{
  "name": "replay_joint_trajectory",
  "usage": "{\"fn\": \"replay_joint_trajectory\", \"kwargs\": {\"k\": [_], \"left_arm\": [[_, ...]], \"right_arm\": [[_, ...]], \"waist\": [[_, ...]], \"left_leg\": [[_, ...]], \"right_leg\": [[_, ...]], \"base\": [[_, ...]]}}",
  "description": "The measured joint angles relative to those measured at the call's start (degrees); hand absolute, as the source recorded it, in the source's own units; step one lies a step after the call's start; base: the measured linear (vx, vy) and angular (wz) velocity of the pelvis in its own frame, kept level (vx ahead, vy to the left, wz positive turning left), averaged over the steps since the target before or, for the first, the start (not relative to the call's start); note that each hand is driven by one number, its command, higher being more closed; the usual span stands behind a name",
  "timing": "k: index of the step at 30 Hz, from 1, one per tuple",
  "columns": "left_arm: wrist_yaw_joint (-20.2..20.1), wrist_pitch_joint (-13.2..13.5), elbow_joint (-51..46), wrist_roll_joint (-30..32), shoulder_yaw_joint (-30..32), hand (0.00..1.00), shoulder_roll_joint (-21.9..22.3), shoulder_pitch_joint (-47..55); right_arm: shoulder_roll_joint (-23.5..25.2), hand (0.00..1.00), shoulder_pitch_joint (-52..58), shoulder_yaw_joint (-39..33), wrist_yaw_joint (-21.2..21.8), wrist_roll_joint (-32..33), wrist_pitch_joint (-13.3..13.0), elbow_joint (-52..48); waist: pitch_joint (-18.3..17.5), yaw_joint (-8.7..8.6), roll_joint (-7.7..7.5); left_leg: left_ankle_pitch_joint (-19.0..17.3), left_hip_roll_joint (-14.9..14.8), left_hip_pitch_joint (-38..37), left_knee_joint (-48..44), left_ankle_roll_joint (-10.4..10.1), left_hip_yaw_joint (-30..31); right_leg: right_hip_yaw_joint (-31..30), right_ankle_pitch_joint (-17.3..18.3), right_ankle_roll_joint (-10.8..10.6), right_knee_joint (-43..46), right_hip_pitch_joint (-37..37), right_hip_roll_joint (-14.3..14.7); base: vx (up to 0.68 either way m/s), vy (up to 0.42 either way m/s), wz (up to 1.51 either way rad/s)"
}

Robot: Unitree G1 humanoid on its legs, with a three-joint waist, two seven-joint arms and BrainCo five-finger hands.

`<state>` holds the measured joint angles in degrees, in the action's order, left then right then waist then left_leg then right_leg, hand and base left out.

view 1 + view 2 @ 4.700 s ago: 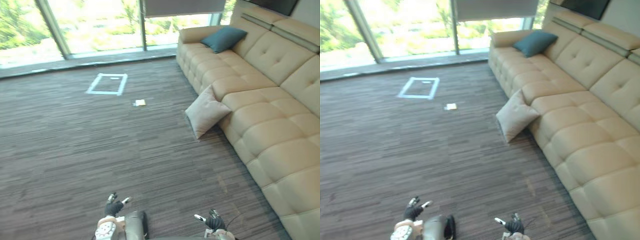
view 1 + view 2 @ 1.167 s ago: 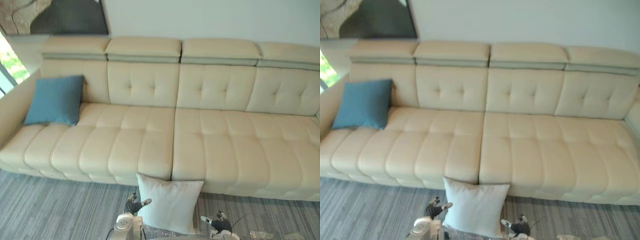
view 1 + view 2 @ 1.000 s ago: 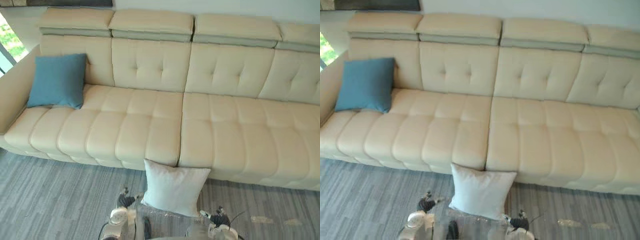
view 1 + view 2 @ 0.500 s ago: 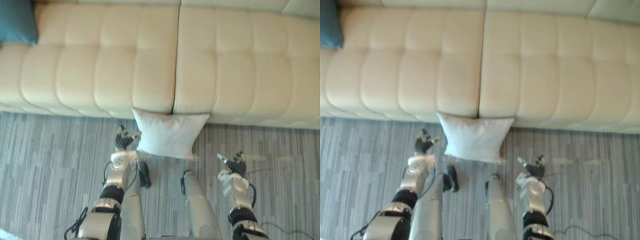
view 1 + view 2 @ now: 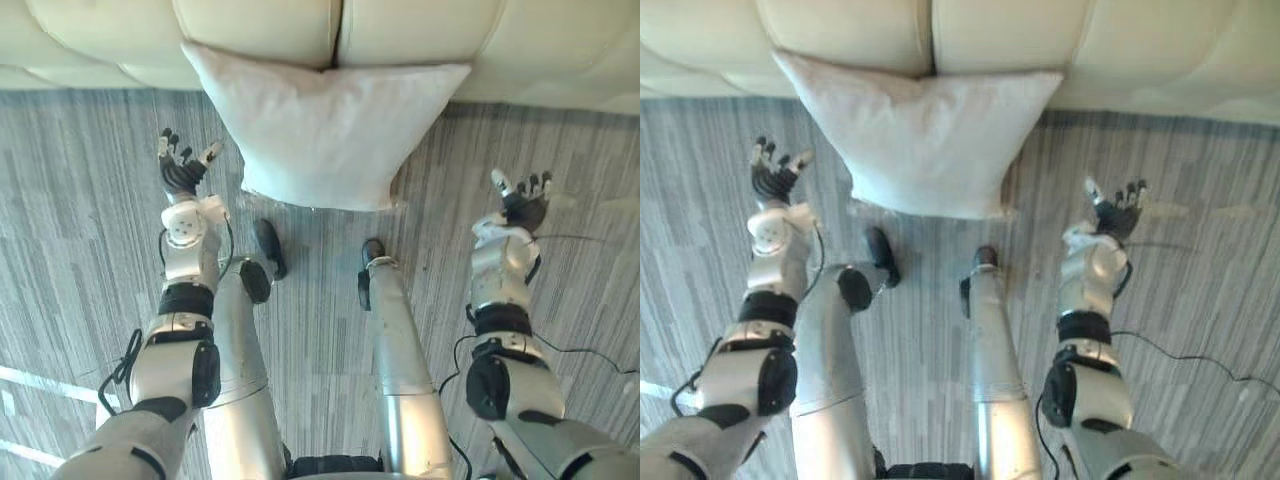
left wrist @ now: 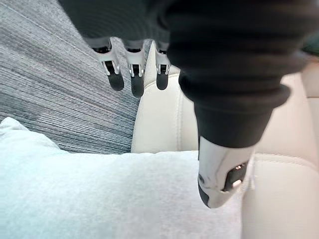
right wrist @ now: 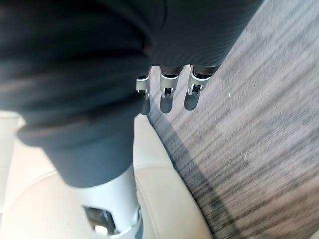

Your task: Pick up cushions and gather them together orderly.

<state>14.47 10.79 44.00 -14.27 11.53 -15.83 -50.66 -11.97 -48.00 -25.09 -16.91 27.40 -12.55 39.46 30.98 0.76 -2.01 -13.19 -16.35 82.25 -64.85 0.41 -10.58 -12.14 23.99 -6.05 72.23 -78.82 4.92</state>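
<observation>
Looking down on a white cushion [image 5: 325,130] on the grey carpet floor [image 5: 90,200], propped against the front of the cream sofa [image 5: 260,25], right at the seam between two seat sections. Set broadside: long axis across from left to right, wide upper edge against the sofa, lower edge out toward the robot. Straight ahead, between the two hands.

Beside its left flank, the left hand [image 5: 181,172]: raised, close to the cushion but apart from it, fingers [image 6: 131,79] straight and spread, thumb [image 6: 219,172] out, holding nothing. Off the other corner, the right hand [image 5: 522,205]: likewise splayed and empty, but farther from the cushion, over bare carpet.

So nearer on the left. Probably calls for a bigger inward sweep on the right before squeezing from both sides.

Nothing lying between either hand and the cushion. Sofa front directly behind it, so no room to push forward. Better to clamp the flanks and lift up and back.

Soft, bulky, probably light; liable to sag or slip from a one-sided hold. Not yet touched, so gathering judged not begun.
</observation>
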Motion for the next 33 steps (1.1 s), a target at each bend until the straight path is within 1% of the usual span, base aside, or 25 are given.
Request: {"fn": "replay_joint_trajectory", "kwargs": {"k": [1,3,4,6,7,9,12,13,14,16,17,18,19,22,25,26,27,29,31,32,33], "left_arm": [[0.0,0.0,0.0,0.01,-0.31,0.0,-0.05,-0.34],[-0.06,0.0,0.0,0.05,-3.06,0.0,-0.04,-3.11],[-0.05,-0.01,0.0,0.05,-3.43,0.0,-0.04,-3.4],[0.09,0.0,-0.02,0.15,-6.08,0.0,0.57,-6.49],[0.12,0.0,-0.02,0.16,-6.4,0.0,0.77,-7.07],[1.37,0.0,-0.52,0.62,-7.83,0.0,2.04,-9.82],[2.44,0.02,-0.99,0.65,-8.47,0.0,2.95,-10.78],[3.17,0.01,-1.4,0.64,-9.43,0.0,3.18,-11.2],[3.29,0.0,-1.44,0.64,-9.67,1.0,3.21,-11.28],[4.28,-0.04,-2.07,0.61,-11.19,1.0,3.4,-11.75],[5.48,-0.02,-3.03,0.39,-11.55,1.0,3.82,-11.75],[5.52,-0.02,-3.04,0.39,-11.55,1.0,3.82,-11.75],[6.79,-0.03,-4.05,-0.8,-11.58,1.0,4.06,-11.71],[8.19,-0.02,-5.27,-2.93,-12.03,1.0,4.18,-11.63],[9.93,-0.02,-7.36,-4.52,-12.65,1.0,5.14,-10.62],[10.55,0.0,-8.93,-5.01,-12.99,1.0,6.14,-8.93],[10.62,0.01,-9.08,-5.02,-13.28,1.0,6.25,-8.7],[10.69,0.06,-11.11,-5.03,-14.91,1.0,6.56,-6.46],[10.71,0.31,-14.84,-5.0,-17.76,1.0,6.92,-3.07],[10.73,0.41,-15.68,-5.0,-18.35,1.0,7.16,-2.36],[10.75,1.4,-17.83,-4.99,-19.7,1.0,8.22,-0.19]], "right_arm": [[-0.03,0.0,-0.43,0.39,0.08,0.11,-0.06,0.0],[0.2,0.0,-3.89,4.13,0.58,0.13,-0.29,-0.01],[0.25,0.0,-4.23,4.71,0.63,0.13,-0.3,-0.01],[1.31,0.0,-7.94,8.93,0.8,0.13,-0.34,-0.04],[1.4,0.0,-8.55,9.52,0.8,0.13,-0.34,-0.05],[3.52,0.0,-12.61,12.19,0.67,0.09,-0.37,-0.04],[5.56,0.0,-14.97,13.08,0.22,0.1,-0.37,-0.02],[6.36,1.0,-15.67,13.1,-0.28,0.1,-0.39,0.16],[6.36,1.0,-15.81,13.09,-0.36,0.1,-0.39,0.28],[6.21,1.0,-16.37,13.09,-0.94,0.09,-0.43,0.37],[6.21,1.0,-16.41,13.09,-1.45,0.11,-0.44,0.59],[6.21,1.0,-16.41,13.09,-1.47,0.11,-0.44,0.6],[6.17,1.0,-16.4,13.1,-1.86,0.12,-0.48,1.04],[5.68,1.0,-16.4,13.96,-2.55,0.26,-0.91,1.77],[5.32,1.0,-16.25,14.96,-3.86,0.26,-0.98,1.75],[5.31,1.0,-15.39,15.74,-4.48,0.26,-0.97,1.55],[5.22,1.0,-15.06,15.98,-4.58,0.25,-0.98,1.33],[5.42,1.0,-11.75,16.72,-5.07,0.23,-1.0,-1.59],[5.86,1.0,-6.91,17.2,-5.72,0.1,-1.14,-5.81],[5.98,1.0,-5.89,17.27,-5.84,0.07,-1.19,-6.71],[6.4,1.0,-2.92,17.34,-6.3,-0.04,-1.79,-8.94]], "waist": [[0.2,-0.01,-0.1],[0.74,-0.04,0.05],[0.75,-0.04,0.04],[1.12,0.06,0.05],[1.28,0.07,0.09],[1.77,0.07,0.19],[1.95,0.21,0.51],[1.97,0.37,0.53],[1.97,0.38,0.54],[1.97,0.16,0.54],[1.97,0.02,0.54],[1.97,0.02,0.54],[1.98,-0.04,0.55],[1.98,-0.07,0.54],[1.98,-0.23,0.54],[1.98,-0.45,0.52],[1.98,-0.41,0.52],[1.94,-0.36,0.48],[1.81,-0.41,0.5],[1.79,-0.42,0.49],[1.69,-0.5,0.47]], "left_leg": [[0.0,0.0,0.23,-0.12,0.0,0.0],[0.17,0.08,2.93,-0.59,0.31,0.04],[0.2,0.09,3.19,-0.63,0.31,0.03],[0.37,0.1,5.13,-1.36,0.09,0.05],[0.38,0.13,5.33,-1.42,0.08,0.07],[0.48,0.24,6.9,-1.5,-0.06,0.17],[0.51,0.6,7.75,-1.37,-0.05,0.21],[0.55,0.95,7.97,-1.14,-0.09,0.15],[0.59,1.0,7.99,-1.1,-0.06,0.14],[1.0,1.72,8.0,-0.3,0.01,0.03],[1.39,2.08,8.01,0.37,-0.09,0.0],[1.4,2.08,8.0,0.38,-0.1,-0.01],[1.7,2.34,8.0,0.74,-0.17,0.0],[1.93,2.45,8.0,0.81,-0.28,0.04],[1.99,2.59,7.47,0.83,-0.33,0.1],[1.98,2.54,6.43,0.91,-0.32,0.06],[1.98,2.49,6.18,0.92,-0.32,0.03],[1.99,2.42,3.76,1.49,-0.3,0.03],[2.21,2.18,-1.17,3.58,-0.4,-0.11],[2.28,2.13,-2.47,4.17,-0.5,-0.16],[2.43,2.05,-6.66,6.34,-0.71,-0.37]], "right_leg": [[-0.01,0.02,-0.04,0.19,-0.27,-0.01],[-0.04,0.16,-0.27,1.08,-3.07,-0.06],[-0.05,0.16,-0.27,1.19,-3.33,-0.07],[-0.11,0.37,-0.6,2.3,-5.45,-0.09],[-0.1,0.39,-0.62,2.41,-5.69,-0.09],[-0.05,0.41,-0.59,2.57,-7.25,-0.21],[-0.05,0.43,-0.59,2.58,-8.0,-0.46],[-0.09,0.47,-0.6,2.54,-8.22,-0.78],[-0.09,0.48,-0.59,2.5,-8.23,-0.84],[-0.07,0.51,-0.56,2.12,-8.24,-1.5],[0.11,0.49,-0.53,1.7,-8.24,-1.88],[0.12,0.49,-0.53,1.69,-8.24,-1.89],[0.13,0.46,-0.5,1.51,-8.23,-2.03],[0.13,0.46,-0.5,1.49,-8.2,-2.06],[0.14,0.46,-0.51,1.51,-7.74,-2.1],[0.16,0.45,-0.53,1.41,-6.69,-2.11],[0.17,0.45,-0.53,1.35,-6.43,-2.11],[0.35,0.44,-0.53,0.69,-4.06,-2.12],[0.7,-0.12,-0.17,-1.82,0.92,-2.09],[0.8,-0.33,-0.08,-2.65,2.26,-2.09],[0.96,-0.93,0.15,-5.17,6.41,-2.09]], "base": [[-0.04,0.024,0.07],[-0.04,0.022,0.07],[-0.03,0.02,0.07],[-0.02,0.018,0.06],[-0.02,0.02,0.06],[-0.02,0.033,0.05],[0.0,0.043,0.08],[0.01,0.047,0.09],[0.01,0.05,0.12],[0.01,0.057,0.16],[0.01,0.041,0.15],[0.01,0.046,0.13],[0.01,0.033,0.06],[0.01,0.026,0.03],[0.02,0.033,0.01],[0.0,0.0,0.0],[0.03,0.033,-0.03],[0.03,0.019,-0.06],[0.03,0.014,-0.14],[0.05,0.007,-0.19],[0.09,0.001,-0.21]]}}
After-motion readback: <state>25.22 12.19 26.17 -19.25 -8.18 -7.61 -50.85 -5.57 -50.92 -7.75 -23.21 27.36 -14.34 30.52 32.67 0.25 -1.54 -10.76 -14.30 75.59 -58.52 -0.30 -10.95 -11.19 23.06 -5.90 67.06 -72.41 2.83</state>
